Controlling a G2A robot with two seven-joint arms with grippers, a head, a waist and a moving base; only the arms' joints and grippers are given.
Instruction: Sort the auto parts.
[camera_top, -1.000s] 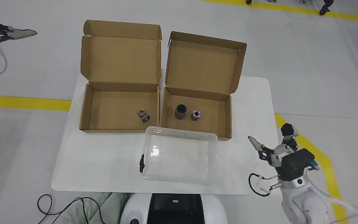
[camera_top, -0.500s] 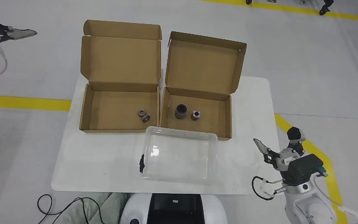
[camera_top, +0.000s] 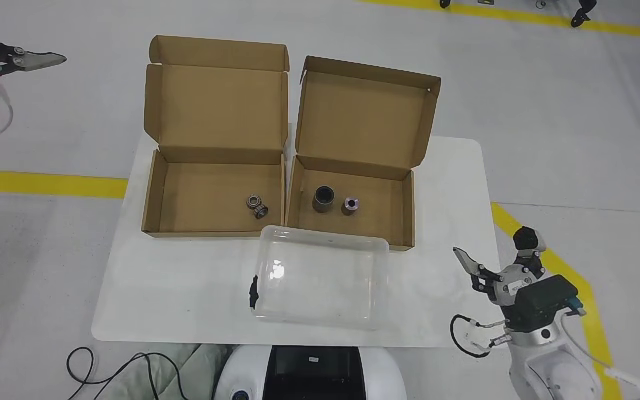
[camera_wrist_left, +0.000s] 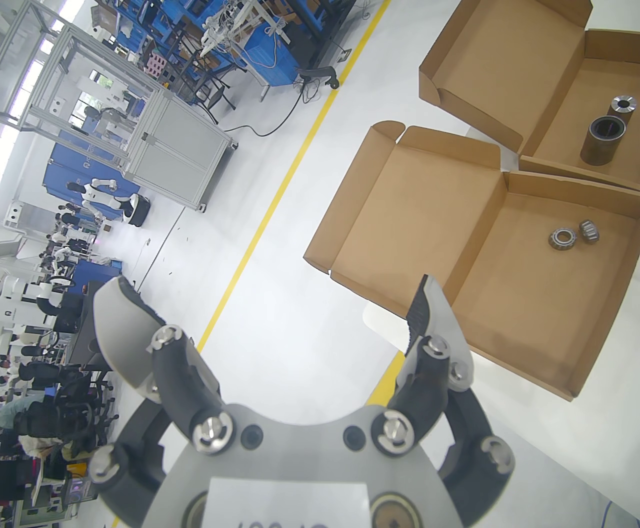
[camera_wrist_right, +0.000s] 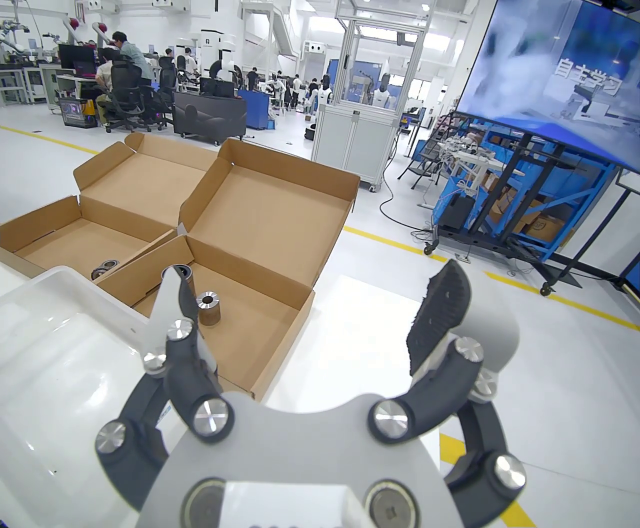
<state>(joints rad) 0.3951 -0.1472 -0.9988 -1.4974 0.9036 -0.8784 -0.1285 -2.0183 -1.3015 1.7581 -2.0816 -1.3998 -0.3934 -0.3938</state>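
Right jaws: spread wide, nothing held. They sit at the near right edge of the surface (camera_top: 160, 290), apart from every item, which reads as a rest pose.

Tray (camera_top: 322, 233): clear plastic, nearest the robot, at the middle of the near edge. Appears bare inside. Presumably the supply bin, now emptied.

Dark item (camera_top: 254, 292): small, at the tray's left wall. Kind cannot be told. Possibly a part left unsorted.

Left box (camera_top: 200, 190): just behind the tray, lid folded back so the floor lies open from above. Holds two bearings (camera_top: 257, 204), close together, near its right wall.

Right box (camera_top: 385, 205): hard beside the left box, lid likewise back. Holds a dark sleeve (camera_top: 324, 198) and a smaller bushing (camera_top: 349, 205), both upright, just apart.

Grouping: rings in one box, cylinders in the other. Sort judged done or nearly so.

Left jaws: wide open, empty. Held over the floor, well beyond the surface's far left, out of the way.
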